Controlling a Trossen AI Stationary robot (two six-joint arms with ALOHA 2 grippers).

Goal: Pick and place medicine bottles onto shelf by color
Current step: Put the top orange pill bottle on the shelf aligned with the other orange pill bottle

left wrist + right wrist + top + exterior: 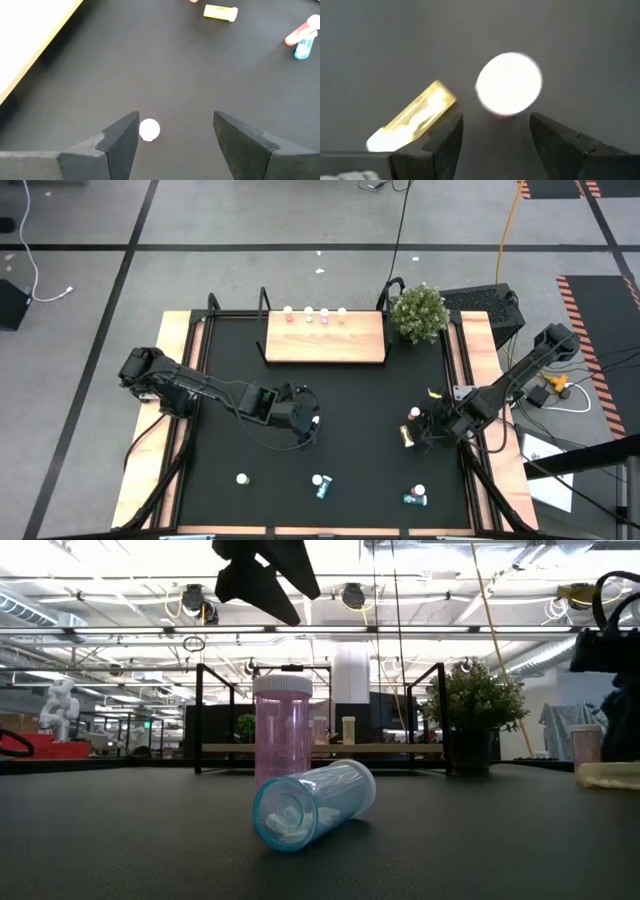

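Observation:
The light-wood shelf lies at the far middle of the black mat, with several bottles standing along its far edge. My left gripper is open above an upright white-capped bottle, which shows between its fingers. My right gripper is open above an upright pink bottle; its white cap shows just ahead of the two fingers. A yellow bottle lies on its side beside one finger. Neither gripper touches a bottle.
Near the front edge, a pink bottle stands behind a teal one lying down. Another white-capped bottle stands at the near left, and a teal and pink pair is at the near right. A potted plant stands beside the shelf.

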